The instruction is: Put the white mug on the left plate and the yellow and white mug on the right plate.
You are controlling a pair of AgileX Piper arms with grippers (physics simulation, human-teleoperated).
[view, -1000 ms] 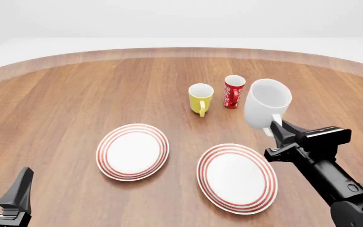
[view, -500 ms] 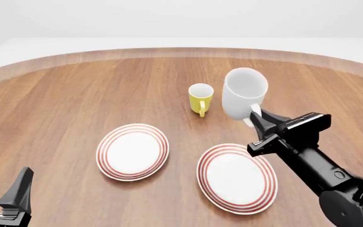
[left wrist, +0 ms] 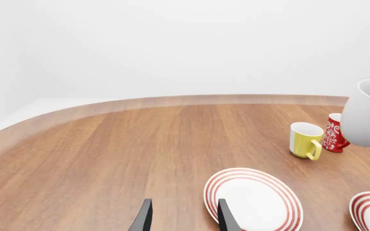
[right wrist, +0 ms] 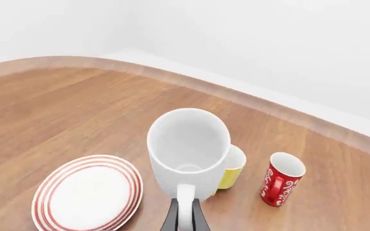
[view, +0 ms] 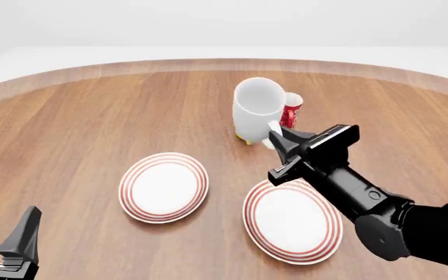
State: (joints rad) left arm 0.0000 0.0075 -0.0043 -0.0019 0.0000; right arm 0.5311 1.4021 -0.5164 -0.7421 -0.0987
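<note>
The white mug [view: 256,111] hangs above the table, upright and slightly tilted, and my right gripper [view: 275,138] is shut on its handle. The right wrist view looks down into the white mug [right wrist: 188,142] from behind that gripper [right wrist: 185,214]. The yellow and white mug [view: 244,140] stands behind it, almost wholly hidden in the front view, but shows in the left wrist view [left wrist: 305,139]. The left plate [view: 164,186] and right plate [view: 286,224] lie bare, the right arm crossing the right plate's far edge. My left gripper [view: 2,236] rests open at the near left corner.
A slim red-and-white patterned cup [view: 291,111] stands just right of the yellow and white mug [right wrist: 231,174] and close behind the held mug. The rectangular wooden table's far edge [view: 224,63] runs straight across the back, with a white wall beyond.
My right arm has carried the white mug leftward, from right of the red cup to in front of the yellow and white mug. The red cup shows again. The left arm has not moved.
</note>
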